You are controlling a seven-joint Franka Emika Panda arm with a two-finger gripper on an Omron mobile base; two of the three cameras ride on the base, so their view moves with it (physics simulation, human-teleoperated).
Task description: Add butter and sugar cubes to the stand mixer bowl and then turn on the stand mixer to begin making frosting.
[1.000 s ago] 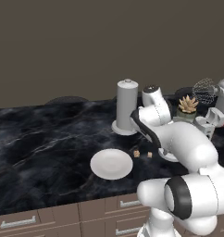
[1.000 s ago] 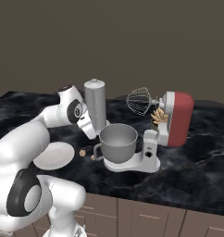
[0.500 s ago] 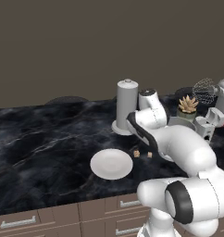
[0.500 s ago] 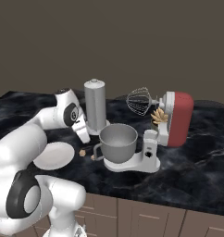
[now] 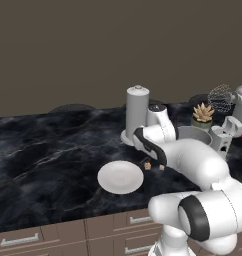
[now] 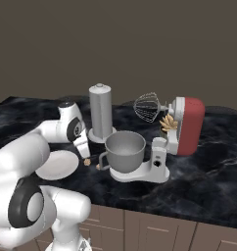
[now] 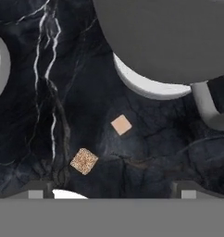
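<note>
One sugar cube and one butter cube lie on the dark marble bench (image 5: 48,155), just beside each other but apart, between the white plate (image 5: 120,177) and the stand mixer bowl (image 6: 124,150). We judge the sugar cube light, rigid and crumbly at its corners, and the butter cube soft; a hold across two opposite flat faces, one cube at a time, looks soundest. Above them we see the end effector (image 7: 109,189) with its fingers spread wide and nothing between them. We count one bowl, seated on one stand mixer (image 6: 187,126), one plate, and one tall grey cylinder (image 6: 102,112) behind.
</note>
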